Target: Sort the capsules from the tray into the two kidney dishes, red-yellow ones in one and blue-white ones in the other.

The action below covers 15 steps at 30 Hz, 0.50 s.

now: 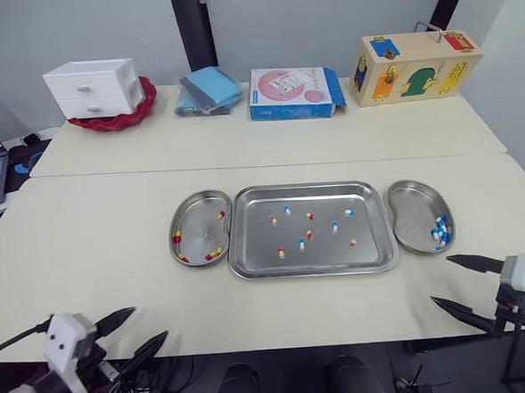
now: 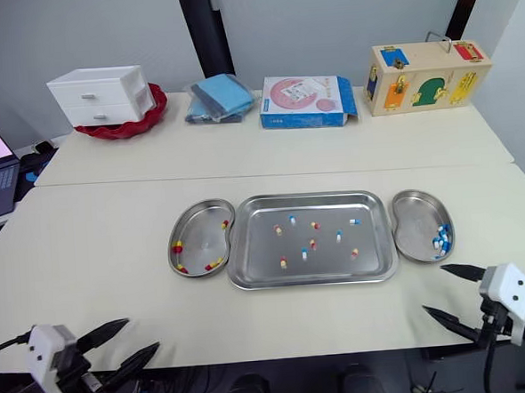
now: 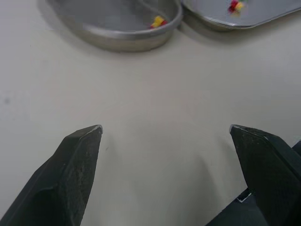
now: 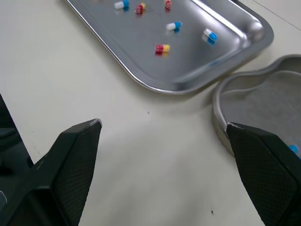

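At the near edge of the surface we hold the left gripper (image 1: 148,322) and right gripper (image 1: 441,279) low, each with fingers apart and empty. Mixed capsules (image 1: 309,216) lie scattered in the tray (image 1: 372,243), between the left kidney dish (image 1: 195,209) holding red-yellow ones and the right kidney dish (image 1: 410,210) holding blue-white. We should take one capsule at a time with the nearer arm, pinching across its short width. Print on the blue box (image 1: 294,92) is too small to read.

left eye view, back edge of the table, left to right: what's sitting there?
white drawer unit → folded blue cloths → blue and pink box → wooden latch box
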{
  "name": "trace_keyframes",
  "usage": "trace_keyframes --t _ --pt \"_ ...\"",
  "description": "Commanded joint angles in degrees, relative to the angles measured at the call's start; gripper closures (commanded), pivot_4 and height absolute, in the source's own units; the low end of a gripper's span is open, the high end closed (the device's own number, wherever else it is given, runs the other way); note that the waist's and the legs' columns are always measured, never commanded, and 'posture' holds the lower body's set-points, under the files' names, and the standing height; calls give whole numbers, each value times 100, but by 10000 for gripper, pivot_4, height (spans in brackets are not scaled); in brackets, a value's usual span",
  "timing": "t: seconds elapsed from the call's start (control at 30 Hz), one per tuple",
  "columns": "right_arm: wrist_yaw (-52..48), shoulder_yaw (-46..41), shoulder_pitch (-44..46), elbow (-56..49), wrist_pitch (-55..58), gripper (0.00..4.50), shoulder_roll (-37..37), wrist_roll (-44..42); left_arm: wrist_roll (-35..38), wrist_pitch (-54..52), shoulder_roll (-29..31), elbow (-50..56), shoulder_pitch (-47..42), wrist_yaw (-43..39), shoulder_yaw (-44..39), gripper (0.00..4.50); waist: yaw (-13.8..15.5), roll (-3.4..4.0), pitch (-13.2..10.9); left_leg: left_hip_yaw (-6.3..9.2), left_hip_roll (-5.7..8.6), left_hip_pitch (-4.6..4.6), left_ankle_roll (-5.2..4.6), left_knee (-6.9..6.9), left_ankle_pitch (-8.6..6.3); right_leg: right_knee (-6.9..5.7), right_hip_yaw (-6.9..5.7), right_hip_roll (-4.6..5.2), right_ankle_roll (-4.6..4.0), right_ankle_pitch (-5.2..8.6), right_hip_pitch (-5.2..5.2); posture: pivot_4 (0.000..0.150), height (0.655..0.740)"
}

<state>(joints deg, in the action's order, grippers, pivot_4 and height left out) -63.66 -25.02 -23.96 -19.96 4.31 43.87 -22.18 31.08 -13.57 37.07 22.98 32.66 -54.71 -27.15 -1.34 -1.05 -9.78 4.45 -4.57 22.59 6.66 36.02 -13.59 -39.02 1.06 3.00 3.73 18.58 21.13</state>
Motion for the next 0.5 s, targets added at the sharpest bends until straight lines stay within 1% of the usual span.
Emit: trace_keyframes --t 0.03,0.17,0.23,0.3,0.37,0.5 --pt "59 140 21 -444 -58 552 -77 -186 206 -361 226 635 -255 76 220 0 -5 0 1 0 0 -1 0 0 0 0 1 0 1 0 0 1500 7078" --pt "279 444 93 -1024 202 552 -168 -382 181 -684 485 962 -848 78 723 0 -13 7 1 0 0 -3 0 -1 0 0 3 -1 1 -1 -1 1500 7078" --pt "456 638 203 -1244 396 552 -194 -424 -108 -840 646 981 -1333 176 1188 0 -12 6 1 0 0 -4 0 0 0 0 3 -1 3 -2 -2 1500 7078" --pt "613 800 283 -1419 636 552 -193 -482 -282 -966 669 932 -1874 309 1612 0 2 7 0 1 0 -6 0 2 0 -1 2 -1 5 -3 -5 1500 7078" --pt "709 896 325 -1533 775 552 -176 -499 -300 -1052 658 860 -2264 289 1892 0 11 5 0 1 2 -6 0 3 0 -1 3 -1 7 -5 -7 1500 7078" --pt "983 1044 445 -1729 1071 552 -221 -562 -491 -1182 517 341 -3395 228 2580 0 14 7 -1 1 2 -3 0 2 1 0 4 -2 7 -5 -4 1500 7078"
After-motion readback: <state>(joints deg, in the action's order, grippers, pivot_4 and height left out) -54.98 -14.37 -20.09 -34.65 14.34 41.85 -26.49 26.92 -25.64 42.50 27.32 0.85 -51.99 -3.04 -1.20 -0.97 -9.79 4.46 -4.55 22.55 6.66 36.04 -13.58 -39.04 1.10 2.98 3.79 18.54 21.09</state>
